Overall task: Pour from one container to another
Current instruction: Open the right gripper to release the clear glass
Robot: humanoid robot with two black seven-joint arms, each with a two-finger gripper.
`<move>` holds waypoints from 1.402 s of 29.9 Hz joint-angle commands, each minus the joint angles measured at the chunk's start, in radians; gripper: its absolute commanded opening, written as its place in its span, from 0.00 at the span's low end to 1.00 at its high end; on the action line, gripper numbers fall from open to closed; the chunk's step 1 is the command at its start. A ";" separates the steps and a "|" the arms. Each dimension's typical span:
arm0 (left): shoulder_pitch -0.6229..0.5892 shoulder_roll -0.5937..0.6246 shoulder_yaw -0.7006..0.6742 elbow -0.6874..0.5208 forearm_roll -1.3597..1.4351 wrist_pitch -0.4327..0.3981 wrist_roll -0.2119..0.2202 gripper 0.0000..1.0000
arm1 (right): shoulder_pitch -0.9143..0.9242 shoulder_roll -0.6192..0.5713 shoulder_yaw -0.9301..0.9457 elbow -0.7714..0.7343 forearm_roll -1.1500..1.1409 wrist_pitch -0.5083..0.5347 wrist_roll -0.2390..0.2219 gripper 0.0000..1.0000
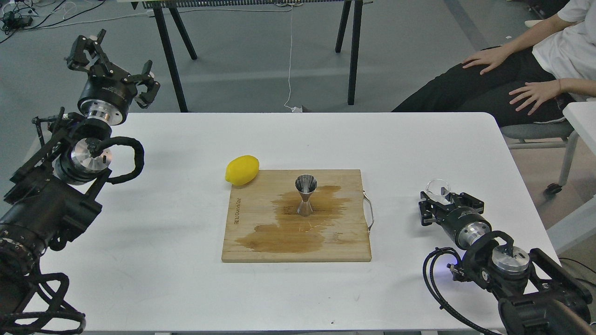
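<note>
My right gripper (pixel 436 201) sits low at four o'clock on the table (pixel 153 260), its fingers pinching the glass cup (pixel 438 188), well apart from the board. My left gripper (pixel 111 65) hangs at ten o'clock, fingers spread, touching nothing. The jigger (pixel 306 195) stands upright mid-board on the wet cutting board (pixel 247 242), the lemon (pixel 242 170) at its ten o'clock.

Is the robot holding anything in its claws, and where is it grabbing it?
The right gripper is closed around the glass cup, gripping its lower body with the rim sticking out above. The left gripper is open and holds nothing.
</note>
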 commanded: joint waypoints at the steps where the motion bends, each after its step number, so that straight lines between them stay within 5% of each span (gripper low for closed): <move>1: -0.001 0.000 0.000 0.000 0.000 0.001 -0.001 1.00 | -0.002 0.000 0.001 0.001 0.000 0.005 0.000 0.64; 5: -0.001 0.001 0.000 0.000 0.000 0.000 -0.001 1.00 | -0.002 0.000 -0.001 -0.001 0.000 0.029 0.000 0.42; 7: -0.001 0.001 0.000 0.000 0.000 0.000 -0.001 1.00 | -0.003 0.000 -0.001 -0.003 0.000 0.031 0.000 0.41; 17: -0.001 0.000 0.000 0.000 0.000 0.001 -0.001 1.00 | 0.000 0.002 0.001 -0.032 -0.002 0.028 0.001 0.72; 23: -0.001 0.000 0.000 0.000 0.000 0.001 -0.001 1.00 | 0.000 0.002 0.001 -0.032 0.000 0.031 0.003 0.75; 28: -0.001 0.000 0.000 0.000 0.000 0.001 0.001 1.00 | 0.000 0.003 -0.001 -0.030 0.000 0.035 0.001 0.47; 31: -0.002 0.000 0.000 -0.011 0.000 0.011 0.001 1.00 | 0.000 0.011 0.001 -0.030 0.000 0.034 0.003 0.43; 42: -0.006 0.000 0.000 -0.021 0.000 0.021 0.002 1.00 | 0.001 0.018 0.001 -0.032 0.000 0.032 0.010 0.76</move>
